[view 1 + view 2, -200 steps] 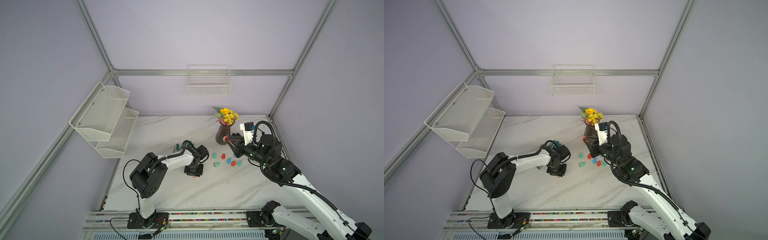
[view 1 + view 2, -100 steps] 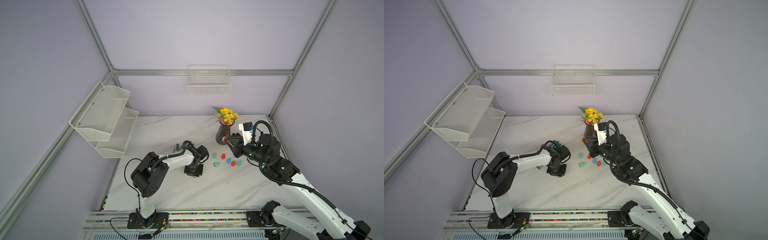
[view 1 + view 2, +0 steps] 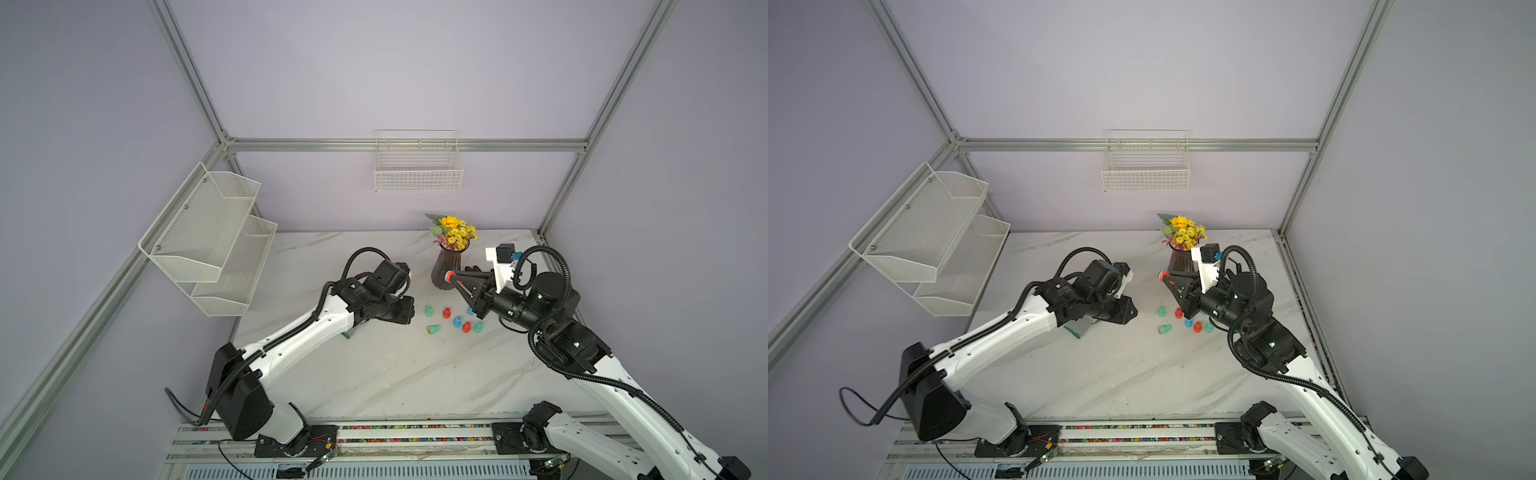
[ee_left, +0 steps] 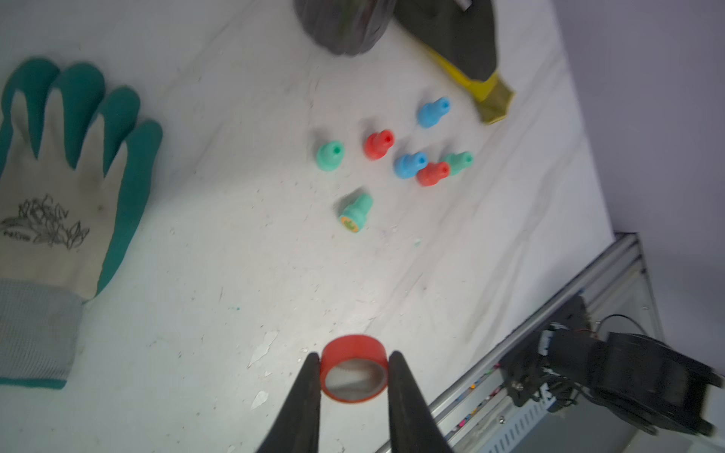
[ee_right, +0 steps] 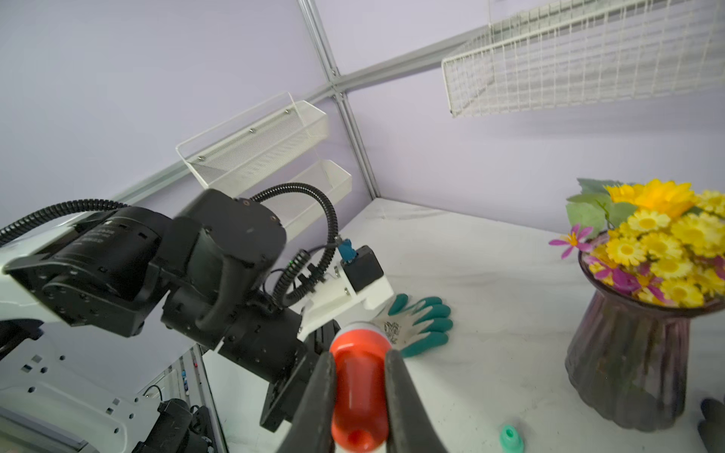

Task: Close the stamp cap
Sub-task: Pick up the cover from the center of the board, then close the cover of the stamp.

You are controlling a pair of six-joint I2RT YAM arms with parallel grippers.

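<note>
**Bimanual capping, both parts in hand.** The right gripper is clenched across the waist of the red stamp. It holds the stamp roughly level above the table, just beside the vase, on the side of the vase that faces the left arm. The pale printing end projects clear of the fingertips, presumably so that a cap can slide over it without fouling the jaws. The left gripper is clenched on the red cap, pinching its wall at two opposite points so that the open mouth is unobstructed. The cap sits well apart from the vase, beyond the loose stamps scattered near the vase's foot. The cap hangs well above the table. Cap and stamp are apart and not yet aligned, so the task appears to be at the stage of bringing mouth to printing end. A glove lies flat, farther from the vase than the cap and outside the likely path.
</note>
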